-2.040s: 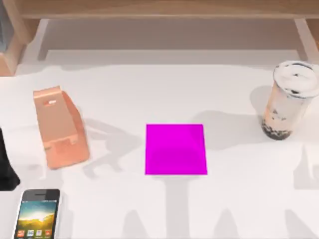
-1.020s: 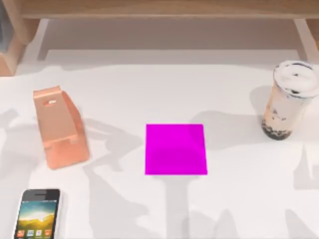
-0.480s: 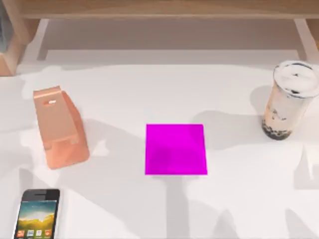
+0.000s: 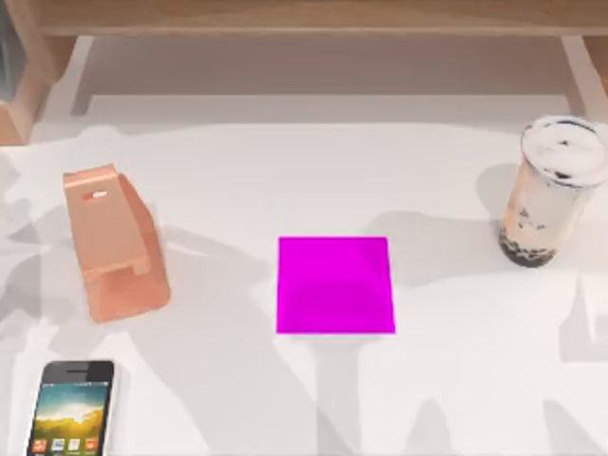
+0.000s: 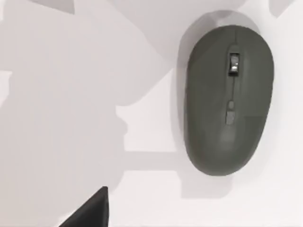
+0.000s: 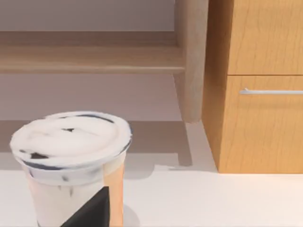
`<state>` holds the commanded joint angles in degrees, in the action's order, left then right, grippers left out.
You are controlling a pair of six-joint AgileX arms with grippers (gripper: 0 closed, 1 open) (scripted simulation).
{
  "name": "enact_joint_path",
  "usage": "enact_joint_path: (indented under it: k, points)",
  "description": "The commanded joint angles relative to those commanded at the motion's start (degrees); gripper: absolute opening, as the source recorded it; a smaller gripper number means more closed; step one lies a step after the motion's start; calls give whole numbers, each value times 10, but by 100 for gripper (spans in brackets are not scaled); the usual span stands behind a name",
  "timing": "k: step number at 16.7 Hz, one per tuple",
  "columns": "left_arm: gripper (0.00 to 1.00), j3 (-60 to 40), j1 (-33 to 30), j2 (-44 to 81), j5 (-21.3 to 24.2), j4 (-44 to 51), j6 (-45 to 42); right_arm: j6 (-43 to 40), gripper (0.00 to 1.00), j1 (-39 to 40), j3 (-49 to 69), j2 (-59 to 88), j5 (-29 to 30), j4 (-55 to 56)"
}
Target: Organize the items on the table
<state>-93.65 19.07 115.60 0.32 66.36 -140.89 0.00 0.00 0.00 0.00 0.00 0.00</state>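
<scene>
A dark grey oval mouse (image 5: 228, 99) lies on the white table (image 4: 237, 171) below my left gripper (image 5: 90, 213), whose dark edge shows apart from the mouse. The white-edged smartphone (image 4: 71, 408) lies flat at the front left, screen up. The bubble-tea cup (image 4: 551, 190) stands upright at the right side. In the right wrist view the cup (image 6: 71, 156) stands close in front of my right gripper (image 6: 92, 213), a dark edge of which overlaps the cup's lower wall.
An orange phone stand (image 4: 114, 242) stands at the left, beyond the smartphone. A flat magenta pad (image 4: 335, 285) lies mid-table. A wooden shelf frame (image 4: 304, 19) runs along the far edge, and a wooden drawer unit (image 6: 260, 94) stands beside the cup.
The dark piece of my left arm at the top view's left edge has left that view, and the arm shadows on the left have shifted. The items have not moved.
</scene>
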Motion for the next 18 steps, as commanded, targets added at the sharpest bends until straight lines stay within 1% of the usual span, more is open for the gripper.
enact_joint_path:
  k: [2, 9, 18]
  points:
    - [100, -13, 6, 19, 1, 10, -22, 0, 100, 0, 0, 0, 0, 0]
    - [100, -7, 5, 23, 1, 2, -22, 0, 100, 0, 0, 0, 0, 0]
    - [100, 95, 7, 77, 1, -156, -25, 0, 100, 0, 0, 0, 0, 0]
